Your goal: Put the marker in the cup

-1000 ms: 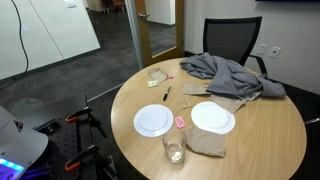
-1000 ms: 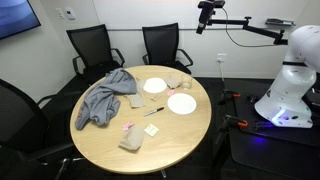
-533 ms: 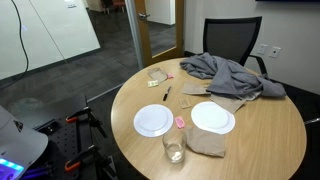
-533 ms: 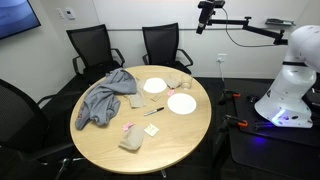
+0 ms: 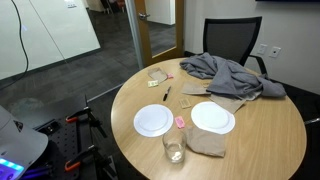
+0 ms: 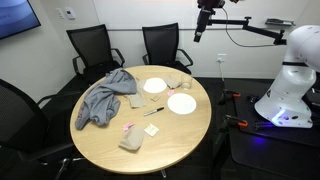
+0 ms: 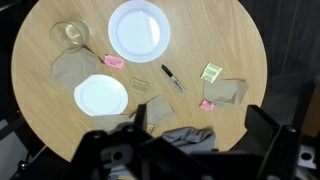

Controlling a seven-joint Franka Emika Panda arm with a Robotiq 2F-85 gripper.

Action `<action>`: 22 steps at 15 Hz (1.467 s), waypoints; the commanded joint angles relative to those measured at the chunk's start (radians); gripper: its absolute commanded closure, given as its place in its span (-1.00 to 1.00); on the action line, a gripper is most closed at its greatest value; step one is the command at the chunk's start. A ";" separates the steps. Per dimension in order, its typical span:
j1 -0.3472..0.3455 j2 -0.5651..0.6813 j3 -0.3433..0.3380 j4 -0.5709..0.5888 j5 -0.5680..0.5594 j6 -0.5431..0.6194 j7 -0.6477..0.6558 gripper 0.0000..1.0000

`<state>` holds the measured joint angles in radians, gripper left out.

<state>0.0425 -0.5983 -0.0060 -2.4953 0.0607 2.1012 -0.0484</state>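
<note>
The gripper (image 6: 203, 25) hangs high over the table (image 6: 100, 135), jaws wide and empty, probably surveying. The marker (image 5: 166, 94) lies flat just beyond the left plate (image 5: 153, 121); the cup (image 5: 173, 147) stands upright at the near edge, well apart

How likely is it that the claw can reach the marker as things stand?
Probably yes: the marker lies uncovered on bare table, apart from the plates, and the open claw hangs high above, nothing between.
</note>
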 commanded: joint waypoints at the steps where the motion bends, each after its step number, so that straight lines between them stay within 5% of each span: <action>1: 0.045 0.085 -0.008 0.001 0.003 0.077 -0.112 -1.00; 11: 0.094 0.423 -0.006 0.056 0.007 0.328 -0.364 -1.00; 17: 0.072 0.657 0.040 0.136 -0.080 0.507 -0.332 -1.00; 22: 0.061 0.822 0.045 0.240 -0.194 0.533 -0.298 -1.00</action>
<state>0.1257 0.1351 0.0231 -2.3339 -0.0740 2.6268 -0.3816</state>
